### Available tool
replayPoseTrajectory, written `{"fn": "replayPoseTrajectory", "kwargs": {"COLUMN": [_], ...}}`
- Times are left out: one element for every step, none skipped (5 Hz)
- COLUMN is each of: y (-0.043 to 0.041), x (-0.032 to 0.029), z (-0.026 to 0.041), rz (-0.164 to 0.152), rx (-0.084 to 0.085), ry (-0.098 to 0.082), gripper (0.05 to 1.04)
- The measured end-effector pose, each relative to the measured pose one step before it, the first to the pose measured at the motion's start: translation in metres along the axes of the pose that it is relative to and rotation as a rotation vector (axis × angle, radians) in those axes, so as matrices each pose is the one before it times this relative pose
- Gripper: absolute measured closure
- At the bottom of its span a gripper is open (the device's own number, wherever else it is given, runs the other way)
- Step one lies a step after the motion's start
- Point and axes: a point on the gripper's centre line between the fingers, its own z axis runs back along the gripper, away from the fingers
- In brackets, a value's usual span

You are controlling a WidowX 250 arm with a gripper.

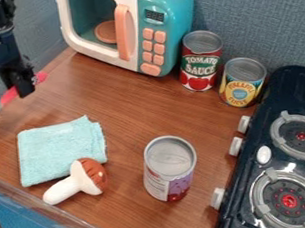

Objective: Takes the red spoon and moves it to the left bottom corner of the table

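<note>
Red spoon (pixel 9 96) is in the gripper (pixel 25 90), upper left of the camera view. Fingers clamped on the handle, which runs slantwise across the tips: one red end pokes out toward the microwave, the bowl end sticks out the other side, down toward the view's left edge. Height over the table (pixel 125 113): can't tell. Handle smooth, plastic-looking; bowl rounded, shiny, metallic.

Table is brown wood grain, slight sheen. Cloth (pixel 54 150) is pale aqua, fuzzy, folded to a rough square, one corner peaked. Toy mushroom (pixel 93 176) lies on its side at the cloth's lower corner, smooth white stem, domed brown cap with white patches. Right of it, a can (pixel 169 170) stands upright, ridged metal lid, purple and white label.

Toy microwave (pixel 173 14) at the back: glossy teal shell, rounded corners, white door frame, peach bar handle and rounded buttons. Just beside it, upright, a red-labelled can (pixel 200 64), then a shorter yellow-labelled can (pixel 242 84). Toy stove (pixel 253 150) on the right: dark glossy body, round grey burner rings with red centres, stubby white knobs. Back wall (pixel 254 19) is blue-grey, woven-looking
</note>
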Motion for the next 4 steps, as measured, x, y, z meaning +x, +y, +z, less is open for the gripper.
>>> {"fn": "replayPoseTrajectory", "kwargs": {"y": [-0.00198,0.00015,-0.00118,-0.00026], "x": [0.00608,0.00092,0.00375,0.00190], "z": [-0.01529,-0.00592,-0.00949,-0.00208], "rz": [0.0857,0.0493,0.0021,0.0086], "rx": [0.0345,-0.0134,-0.0032,0.0066], "ry": [-0.0227,-0.0049,-0.0310,-0.0124], "gripper": [0.709,0.709,0.709,0.632]}}
